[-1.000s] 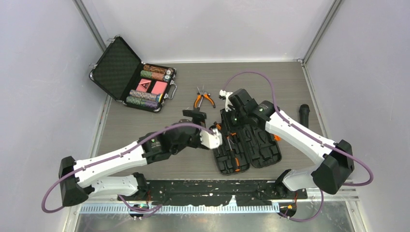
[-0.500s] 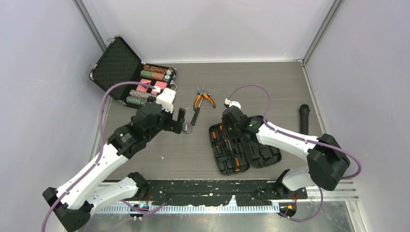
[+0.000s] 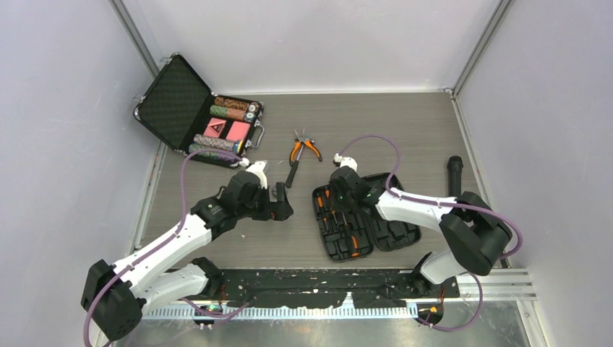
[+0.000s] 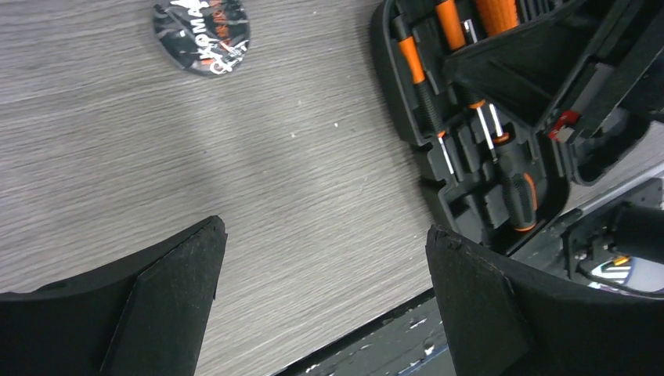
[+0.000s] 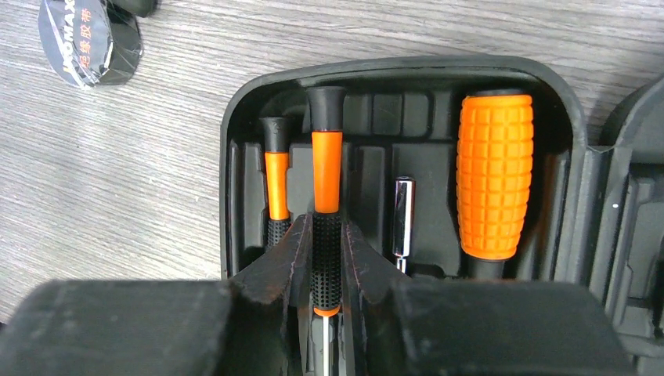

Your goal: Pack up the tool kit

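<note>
Right wrist: right jaws clamp a light-looking, stiff screwdriver (image 5: 326, 168) by its knurled grip, nine o'clock in the tool kit (image 5: 232, 149); left jaws apart.

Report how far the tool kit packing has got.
Done: a small screwdriver and the fat orange handle sit in the open tool kit's slots. In hand: the right end effector is shut on a slim screwdriver at its slot. To do: pliers lie on the table, kit unclosed; left end effector open, empty.
</note>
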{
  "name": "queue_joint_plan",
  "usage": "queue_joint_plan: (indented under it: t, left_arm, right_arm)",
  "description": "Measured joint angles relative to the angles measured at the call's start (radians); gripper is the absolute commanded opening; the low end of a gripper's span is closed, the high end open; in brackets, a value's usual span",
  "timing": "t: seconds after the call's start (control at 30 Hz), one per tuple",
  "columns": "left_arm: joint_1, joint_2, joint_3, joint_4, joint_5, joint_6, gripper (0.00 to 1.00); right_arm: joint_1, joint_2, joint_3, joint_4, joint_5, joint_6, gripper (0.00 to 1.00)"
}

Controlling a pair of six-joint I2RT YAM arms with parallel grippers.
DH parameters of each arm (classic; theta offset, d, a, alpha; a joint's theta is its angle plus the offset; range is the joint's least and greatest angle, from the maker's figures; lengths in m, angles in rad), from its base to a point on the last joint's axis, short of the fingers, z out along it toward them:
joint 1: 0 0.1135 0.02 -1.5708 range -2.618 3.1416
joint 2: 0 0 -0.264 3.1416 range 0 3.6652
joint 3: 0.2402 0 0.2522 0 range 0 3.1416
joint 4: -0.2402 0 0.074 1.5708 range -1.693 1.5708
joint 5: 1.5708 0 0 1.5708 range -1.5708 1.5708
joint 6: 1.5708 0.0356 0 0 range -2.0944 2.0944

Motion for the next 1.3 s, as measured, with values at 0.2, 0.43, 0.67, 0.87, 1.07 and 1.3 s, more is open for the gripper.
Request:
queue_joint_plan:
  t: [0.2, 0.43, 0.67, 0.87, 1.07, 1.3]
  left_arm:
    - [0.000, 0.046, 0.000, 0.058, 0.054, -0.048, 1.00]
    - [0.000, 0.060, 0.000, 0.078, 0.087, -0.068, 1.00]
    - [0.000, 0.079, 0.000, 0.096, 0.108, -0.079, 1.00]
    - [0.000, 0.082, 0.000, 0.096, 0.117, -0.082, 1.00]
    - [0.000, 0.082, 0.000, 0.097, 0.123, -0.084, 1.00]
    - [0.000, 0.085, 0.000, 0.102, 0.134, -0.087, 1.00]
  right_arm:
    - [0.002, 0.010, -0.004, 0.016, 0.001, 0.003, 0.13]
    - [0.008, -0.018, -0.020, -0.008, 0.006, 0.032, 0.23]
    - [0.006, -0.074, -0.043, -0.044, 0.046, 0.038, 0.35]
    - [0.006, -0.076, -0.043, -0.047, 0.043, 0.034, 0.34]
    - [0.006, -0.075, -0.043, -0.046, 0.035, 0.034, 0.30]
    - [0.006, -0.053, -0.035, -0.024, 0.023, 0.014, 0.29]
